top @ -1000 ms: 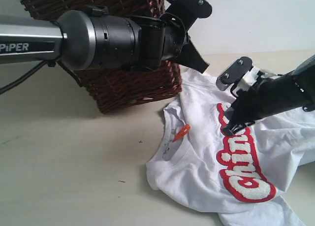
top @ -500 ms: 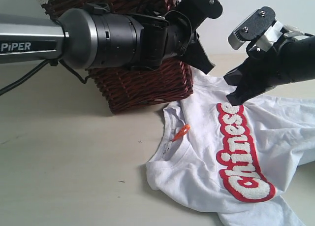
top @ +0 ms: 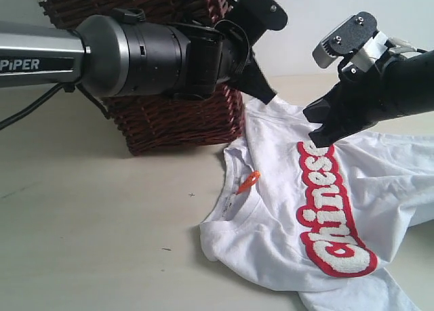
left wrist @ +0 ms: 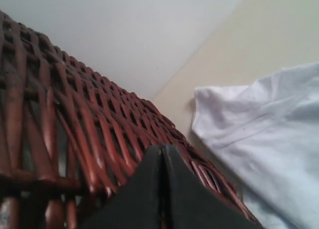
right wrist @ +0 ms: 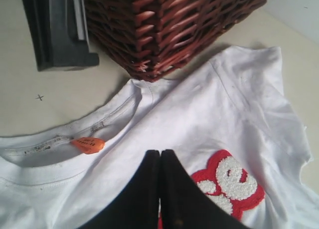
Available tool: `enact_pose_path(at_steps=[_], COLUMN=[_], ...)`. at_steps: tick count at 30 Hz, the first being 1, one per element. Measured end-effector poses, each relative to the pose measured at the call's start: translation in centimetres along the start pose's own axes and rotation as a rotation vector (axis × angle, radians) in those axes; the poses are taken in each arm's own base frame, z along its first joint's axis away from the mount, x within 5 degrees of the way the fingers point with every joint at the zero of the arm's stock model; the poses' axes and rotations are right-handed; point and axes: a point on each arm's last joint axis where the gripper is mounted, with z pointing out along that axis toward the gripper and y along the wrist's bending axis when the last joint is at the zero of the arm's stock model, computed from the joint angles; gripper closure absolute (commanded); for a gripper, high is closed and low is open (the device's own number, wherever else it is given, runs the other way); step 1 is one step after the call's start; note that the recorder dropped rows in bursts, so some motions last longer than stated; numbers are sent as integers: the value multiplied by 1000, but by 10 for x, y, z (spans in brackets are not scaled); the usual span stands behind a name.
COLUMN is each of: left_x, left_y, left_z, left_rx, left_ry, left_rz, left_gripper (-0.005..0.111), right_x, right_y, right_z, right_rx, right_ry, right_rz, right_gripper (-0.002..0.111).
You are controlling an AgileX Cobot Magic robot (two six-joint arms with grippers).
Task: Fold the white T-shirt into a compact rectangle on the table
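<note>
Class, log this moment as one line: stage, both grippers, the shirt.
stage: folding not begun | left gripper: shut, empty, beside wicker basket | right gripper: shut, empty, over lettering | white T-shirt: rumpled, unfolded on table

— What lies behind everything?
— A plain white wall, evenly lit, meeting the far edge of the tabletop.
— And the tabletop itself?
— Pale cream, smooth, with a few tiny dark specks. A brown wicker basket stands on it near the wall, casting a soft shadow.
</note>
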Motion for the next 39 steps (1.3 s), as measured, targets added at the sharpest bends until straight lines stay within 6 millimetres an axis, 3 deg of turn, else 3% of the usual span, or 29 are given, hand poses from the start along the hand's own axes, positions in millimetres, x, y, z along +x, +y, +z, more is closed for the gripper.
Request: enact_pose_path(at_steps=[5, 9, 17, 28, 34, 39], left_x=[22, 25, 17, -2, -25, -49], left_y=[0, -1, -5, 4, -6, -33], left_z=[3, 1, -9, -34, -62, -104], left_rx=[-32, -38, -66, -212, -197, -127], left_ry=[87, 99, 93, 75, 7, -61], left_rz=[-3, 2, -48, -18, -16, -36], left_gripper=[107, 107, 107, 107, 107, 107], right_x=[0, 0, 0, 0, 0, 1], right_y=[0, 0, 0, 0, 0, 1], right_z=[0, 0, 0, 0, 0, -1], right_rx=[-3, -3, -3, -3, -5, -10], right_ry=[0, 0, 0, 0, 0, 15], right_rz=[1, 1, 2, 2, 8, 16], right_gripper=[108, 108, 108, 108, 108, 108])
